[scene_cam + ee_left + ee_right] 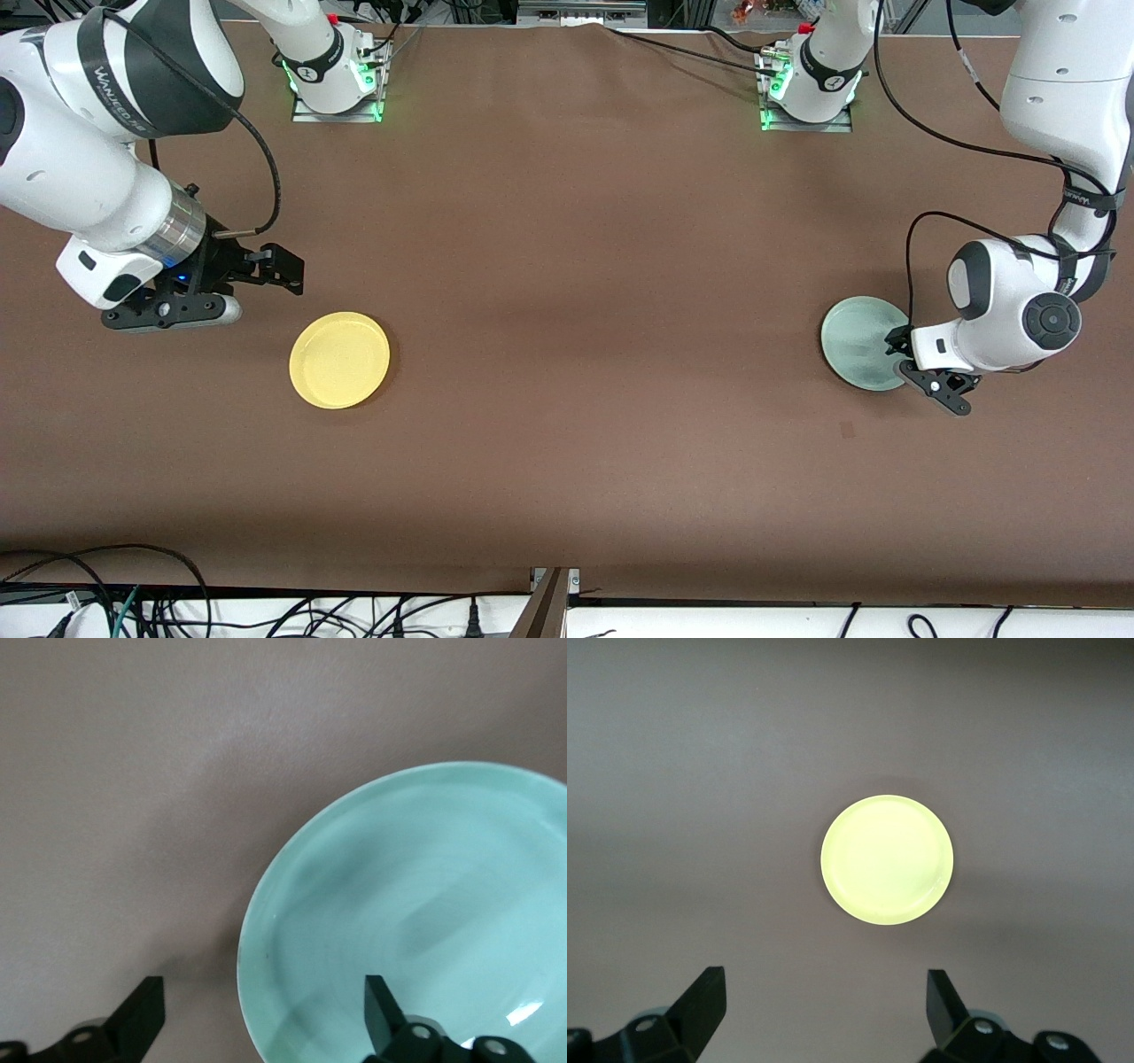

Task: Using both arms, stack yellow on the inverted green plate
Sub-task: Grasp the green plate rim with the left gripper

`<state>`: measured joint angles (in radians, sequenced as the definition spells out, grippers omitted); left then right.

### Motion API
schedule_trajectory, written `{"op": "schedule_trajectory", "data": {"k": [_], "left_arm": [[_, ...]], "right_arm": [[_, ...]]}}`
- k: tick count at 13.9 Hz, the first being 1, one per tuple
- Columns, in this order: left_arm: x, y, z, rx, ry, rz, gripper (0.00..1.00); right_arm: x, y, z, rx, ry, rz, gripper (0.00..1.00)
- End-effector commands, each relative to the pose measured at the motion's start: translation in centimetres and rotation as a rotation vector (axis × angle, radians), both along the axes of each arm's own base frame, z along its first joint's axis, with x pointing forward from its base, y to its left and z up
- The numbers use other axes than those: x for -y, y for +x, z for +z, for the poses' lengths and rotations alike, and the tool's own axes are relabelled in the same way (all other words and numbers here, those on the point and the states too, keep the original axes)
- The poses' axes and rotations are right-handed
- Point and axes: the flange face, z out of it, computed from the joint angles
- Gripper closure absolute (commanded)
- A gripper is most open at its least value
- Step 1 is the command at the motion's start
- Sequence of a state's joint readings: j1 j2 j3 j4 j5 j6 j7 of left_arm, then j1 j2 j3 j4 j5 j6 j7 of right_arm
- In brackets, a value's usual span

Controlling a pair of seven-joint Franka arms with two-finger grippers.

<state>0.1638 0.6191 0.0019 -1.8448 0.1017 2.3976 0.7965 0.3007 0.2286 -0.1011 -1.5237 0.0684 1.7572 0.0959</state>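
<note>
The green plate (858, 342) lies on the brown desk (567, 372) toward the left arm's end, its hollow side facing up; the left end effector (264, 1014) sits low at its rim, fingers spread wide, one over the plate, one outside it; the yellow plate (339, 360) lies toward the right arm's end; the right end effector (826, 1010) hangs above the desk near it, fingers wide.

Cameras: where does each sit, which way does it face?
Front: high across the brown table, facing both arm bases.
Left wrist: looks down past the open left claw astride the round pale green plate's rim.
Right wrist: open right claw above the round yellow plate.
Front shares both plates.
</note>
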Motion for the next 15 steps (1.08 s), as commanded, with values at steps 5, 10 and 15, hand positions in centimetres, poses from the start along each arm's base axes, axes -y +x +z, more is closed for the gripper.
{"op": "schedule_trajectory", "data": {"k": [5,10,15], "left_arm": [[-0.1,-0.1,0.2,-0.022,-0.003,-0.125,1.00],[-0.3,2.3,6.8,0.094,0.021,-0.124,1.00],[6.5,5.8,17.2,0.204,0.017,-0.209,1.00]], "right_arm": [[0.1,0.0,0.3,0.005,-0.003,0.012,0.00],[0.1,0.0,0.3,0.007,-0.003,0.012,0.00],[0.2,0.1,0.3,0.008,-0.002,0.011,0.00]]}}
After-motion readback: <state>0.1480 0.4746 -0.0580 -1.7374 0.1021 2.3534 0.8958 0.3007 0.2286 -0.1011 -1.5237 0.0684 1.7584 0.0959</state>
